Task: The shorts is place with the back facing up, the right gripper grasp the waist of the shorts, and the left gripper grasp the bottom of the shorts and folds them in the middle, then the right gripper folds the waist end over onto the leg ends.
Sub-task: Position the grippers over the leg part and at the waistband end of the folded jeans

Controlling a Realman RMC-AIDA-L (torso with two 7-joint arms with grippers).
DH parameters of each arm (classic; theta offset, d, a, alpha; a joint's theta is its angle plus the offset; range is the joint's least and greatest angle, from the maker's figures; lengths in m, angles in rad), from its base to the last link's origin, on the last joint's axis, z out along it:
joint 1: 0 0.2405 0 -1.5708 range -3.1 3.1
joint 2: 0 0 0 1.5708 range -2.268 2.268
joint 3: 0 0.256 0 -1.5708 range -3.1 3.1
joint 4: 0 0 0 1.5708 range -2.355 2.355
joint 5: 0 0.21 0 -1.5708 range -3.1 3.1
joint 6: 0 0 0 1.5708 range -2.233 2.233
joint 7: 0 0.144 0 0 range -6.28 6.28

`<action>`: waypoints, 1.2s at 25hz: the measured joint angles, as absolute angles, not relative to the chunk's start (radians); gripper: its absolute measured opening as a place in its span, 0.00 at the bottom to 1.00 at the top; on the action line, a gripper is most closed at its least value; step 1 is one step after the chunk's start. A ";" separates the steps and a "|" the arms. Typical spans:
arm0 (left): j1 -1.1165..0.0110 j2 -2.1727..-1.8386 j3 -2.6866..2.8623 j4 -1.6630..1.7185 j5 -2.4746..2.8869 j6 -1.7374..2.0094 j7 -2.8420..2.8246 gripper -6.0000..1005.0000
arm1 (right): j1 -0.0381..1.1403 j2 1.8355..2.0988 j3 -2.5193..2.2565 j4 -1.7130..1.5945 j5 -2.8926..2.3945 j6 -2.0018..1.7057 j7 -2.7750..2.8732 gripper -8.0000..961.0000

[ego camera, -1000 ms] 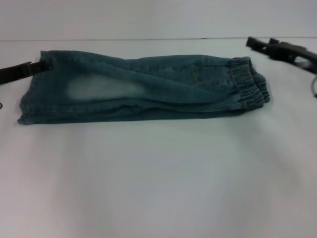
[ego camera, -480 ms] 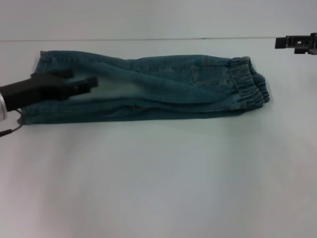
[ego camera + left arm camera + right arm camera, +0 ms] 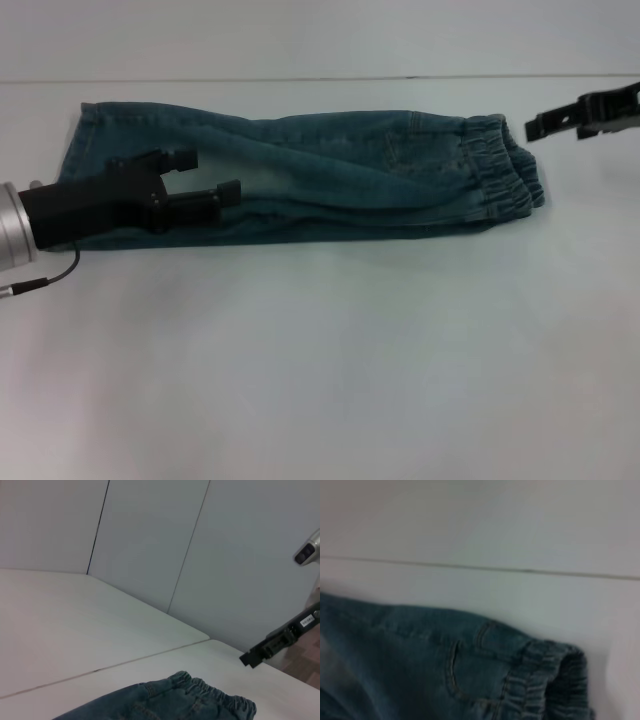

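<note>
Denim shorts [image 3: 330, 175] lie folded lengthwise near the table's [image 3: 330, 360] far edge. The left claw [image 3: 205, 178] hovers spread wide and empty over their leg ends [image 3: 70, 200]. The right claw [image 3: 535, 127] hangs beside the waist [image 3: 500, 170], open, though how wide is unclear.

The shorts [image 3: 330, 175], blue-green washed denim, lie flat on the worktop [image 3: 330, 360], folded lengthwise into a long band. Their ruffled elastic waist [image 3: 500, 170] is at one end, the leg ends [image 3: 75, 175] at the opposite end

White table [image 3: 330, 380] with a thin seam, backed by pale grey wall panels [image 3: 150, 535]
</note>
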State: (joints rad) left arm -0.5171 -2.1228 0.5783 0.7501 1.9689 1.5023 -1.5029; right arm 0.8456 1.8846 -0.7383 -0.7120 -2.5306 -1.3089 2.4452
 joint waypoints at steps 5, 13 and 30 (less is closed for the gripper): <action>-0.507 -2.133 0.578 0.749 1.970 1.504 -1.493 0.94 | 0.850 1.891 -0.762 -0.667 -2.533 -1.258 2.447 0.96; -0.497 -2.141 0.578 0.747 1.974 1.505 -1.491 0.94 | 0.844 1.916 -0.769 -0.593 -2.533 -1.166 2.441 0.96; -0.486 -2.149 0.580 0.724 1.977 1.507 -1.466 0.94 | 0.828 1.967 -0.778 -0.555 -2.535 -1.078 2.428 0.96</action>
State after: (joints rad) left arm -0.4861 -2.1490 0.5799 0.7240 1.9775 1.5070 -1.4660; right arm 0.8277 1.9669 -0.7777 -0.5554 -2.5355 -1.0778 2.4279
